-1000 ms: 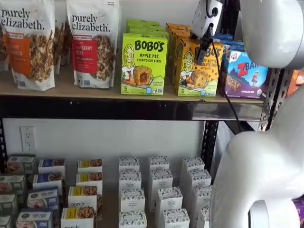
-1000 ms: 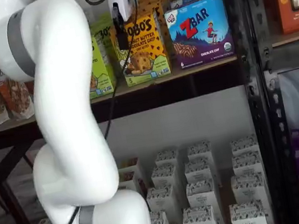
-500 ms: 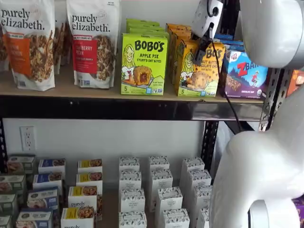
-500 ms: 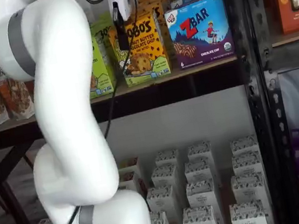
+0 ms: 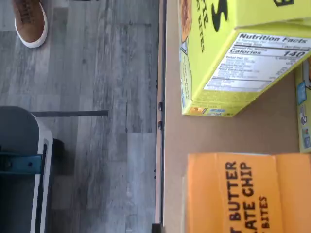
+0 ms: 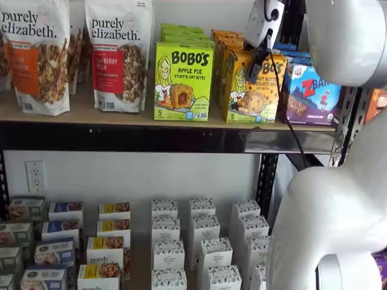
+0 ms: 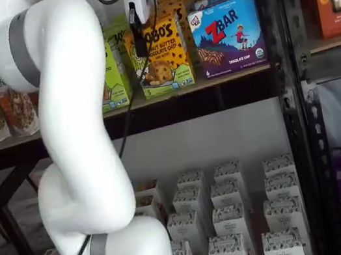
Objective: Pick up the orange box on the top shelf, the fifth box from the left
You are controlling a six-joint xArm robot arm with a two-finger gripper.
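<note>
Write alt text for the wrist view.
Looking down, an orange box lettered "BUTTER ... CHIP BITES" sits on the tan top shelf beside a green box showing its Nutrition Facts panel. Past the shelf's edge lie grey plank flooring and a brown shoe.

Green Apple Pie carton (image 6: 182, 81) beside two granola bags (image 6: 118, 54), blue ZBar box (image 7: 228, 35), small white cartons (image 6: 202, 241) below

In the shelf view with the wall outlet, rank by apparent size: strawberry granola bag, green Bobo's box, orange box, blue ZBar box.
1. Strawberry granola bag
2. Green Bobo's box
3. Orange box and blue ZBar box: both partly covered by the arm, so unranked.
</note>
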